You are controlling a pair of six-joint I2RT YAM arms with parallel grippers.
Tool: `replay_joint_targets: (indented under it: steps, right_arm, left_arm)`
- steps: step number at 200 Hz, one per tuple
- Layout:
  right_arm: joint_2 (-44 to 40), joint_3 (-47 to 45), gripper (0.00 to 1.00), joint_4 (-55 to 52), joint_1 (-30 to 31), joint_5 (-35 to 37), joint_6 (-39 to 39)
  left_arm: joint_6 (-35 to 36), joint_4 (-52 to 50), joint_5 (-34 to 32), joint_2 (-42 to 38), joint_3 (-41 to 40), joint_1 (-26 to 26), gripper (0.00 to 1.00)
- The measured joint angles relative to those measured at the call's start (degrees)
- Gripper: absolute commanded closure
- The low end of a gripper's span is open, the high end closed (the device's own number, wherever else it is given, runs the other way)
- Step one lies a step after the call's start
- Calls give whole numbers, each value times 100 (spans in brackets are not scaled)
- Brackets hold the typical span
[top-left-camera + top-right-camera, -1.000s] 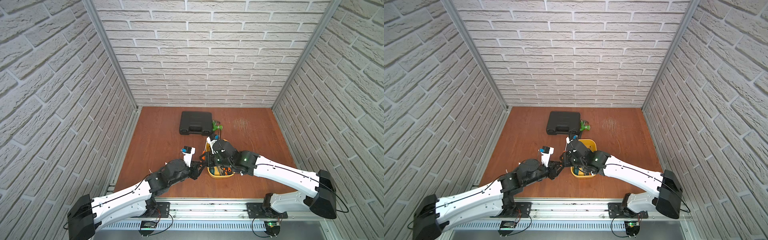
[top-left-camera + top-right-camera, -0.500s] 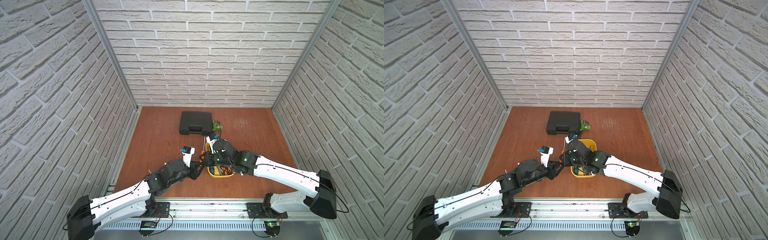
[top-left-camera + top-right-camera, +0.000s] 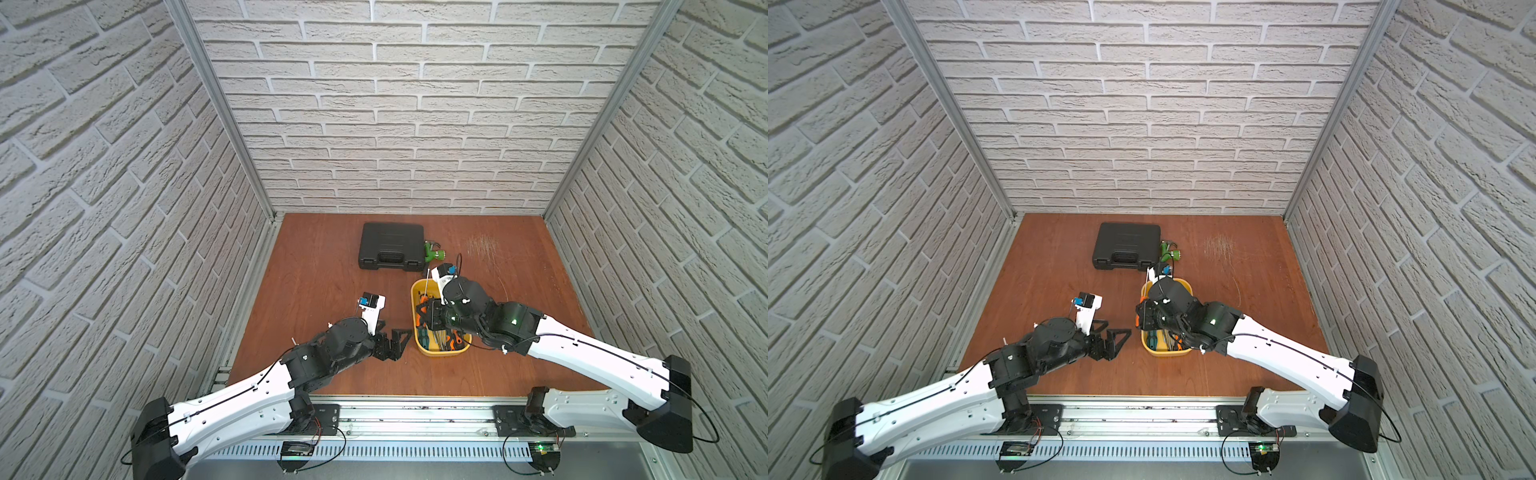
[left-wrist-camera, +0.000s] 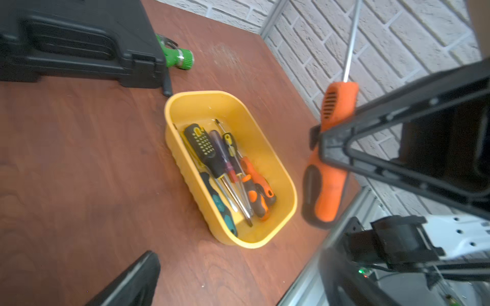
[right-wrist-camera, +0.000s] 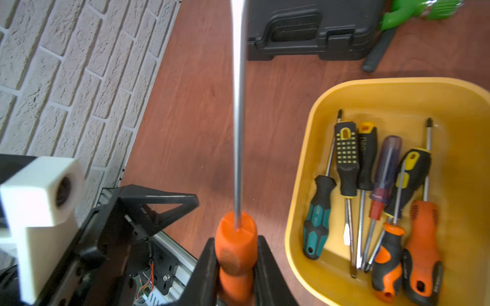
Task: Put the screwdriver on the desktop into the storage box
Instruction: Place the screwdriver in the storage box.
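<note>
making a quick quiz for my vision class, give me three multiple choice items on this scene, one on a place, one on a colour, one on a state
1. Where is the black tool case relative to the storage box?
A. beyond it, farther from the robot
B. inside it
C. between it and the robot

2. What colour is the handle of the screwdriver in the right gripper?
A. green
B. orange
C. white

3. How is the left gripper?
A. shut on a screwdriver
B. shut on the box rim
C. open and empty

Answers:
1 A: both top views show the case past the box's far end.
2 B: both wrist views show an orange handle clamped between the jaws.
3 C: its jaws stand wide apart beside the box with nothing between them.
</note>
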Motion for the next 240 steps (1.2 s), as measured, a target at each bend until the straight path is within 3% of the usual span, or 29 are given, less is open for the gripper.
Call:
replay_joint_targets:
  steps: [29, 65, 118, 173, 240]
  right_arm:
    - [-122, -85, 97, -326, -219, 81, -28]
    - [-22, -17, 97, -728, -420, 92, -118]
    - [286, 125, 97, -1207, -494, 107, -245]
    - [385, 446, 97, -1432, -575, 111, -319]
    - [721, 743, 97, -1639, -767, 111, -417]
  left_arm:
    - [-2, -772, -1139, -140, 317, -2, 2]
    - [-50, -1318, -1888, -461, 339, 90, 2]
    - [-68, -1615, -2199, -393, 339, 188, 2]
    - [-59, -1891, -2354, 452, 503, 186, 2]
    - [-210, -2544, -2730, -291, 691, 404, 2]
